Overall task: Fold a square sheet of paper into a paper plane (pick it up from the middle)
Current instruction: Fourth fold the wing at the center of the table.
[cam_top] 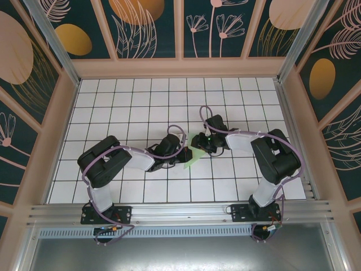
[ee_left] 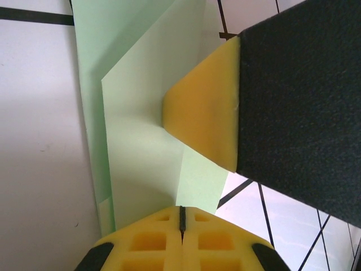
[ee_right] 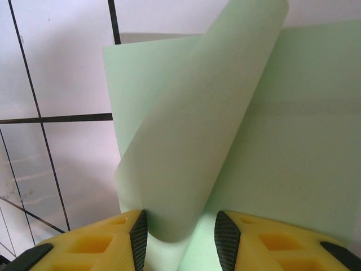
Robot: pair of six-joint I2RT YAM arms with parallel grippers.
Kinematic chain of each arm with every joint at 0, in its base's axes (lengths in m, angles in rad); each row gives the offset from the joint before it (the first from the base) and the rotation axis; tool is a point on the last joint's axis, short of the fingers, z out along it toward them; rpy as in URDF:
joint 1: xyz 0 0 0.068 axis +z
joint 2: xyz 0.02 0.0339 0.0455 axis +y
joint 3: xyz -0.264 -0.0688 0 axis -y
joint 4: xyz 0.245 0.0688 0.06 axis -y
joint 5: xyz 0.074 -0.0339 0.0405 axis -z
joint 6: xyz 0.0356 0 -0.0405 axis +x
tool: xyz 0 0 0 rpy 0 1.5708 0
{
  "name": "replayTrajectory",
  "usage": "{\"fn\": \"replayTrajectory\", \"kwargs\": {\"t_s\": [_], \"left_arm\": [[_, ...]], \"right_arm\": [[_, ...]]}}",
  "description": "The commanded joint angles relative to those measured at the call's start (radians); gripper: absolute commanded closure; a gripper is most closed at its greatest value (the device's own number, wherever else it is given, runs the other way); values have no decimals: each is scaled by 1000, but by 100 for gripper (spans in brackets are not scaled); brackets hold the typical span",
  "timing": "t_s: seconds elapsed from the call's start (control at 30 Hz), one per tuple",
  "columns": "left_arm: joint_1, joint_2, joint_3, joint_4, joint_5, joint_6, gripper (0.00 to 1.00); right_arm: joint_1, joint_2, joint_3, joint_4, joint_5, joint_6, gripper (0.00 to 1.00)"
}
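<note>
Matt smooth paper sheet, glossy white table, plastic fingers

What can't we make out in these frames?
- Left wrist view: whether the shut left pincer actually pinches the sheet of paper. Its own fingers cover the contact.
- Right wrist view: the sheet's far edge is cut off by the right side of the frame. The curled flap, standing between the open right pincer fingers, hides the layer beneath.
- Top view: creases and outline are too small and covered by both pincers.
</note>
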Motion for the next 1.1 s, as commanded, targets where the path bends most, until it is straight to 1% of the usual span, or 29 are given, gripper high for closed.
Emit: {"fn": "replayTrajectory", "kwargs": {"t_s": [0.0,0.6,0.7,0.87,1.07], "left_arm": [[-7,18,13,-43,-24,2,95],[-7,26,1,-66,-41,-15,97],[-7,34,3,-79,-37,-15,99],[-7,48,-22,-96,-22,-16,100],[-7,54,-72,-97,-8,-18,100]], "right_arm": [[14,139,-65,-130,154,-33,56],[16,143,-66,-135,157,-28,57],[16,131,-63,-135,142,-24,57],[16,39,-10,-167,106,-28,59],[7,-137,73,-184,71,-40,60]]}}
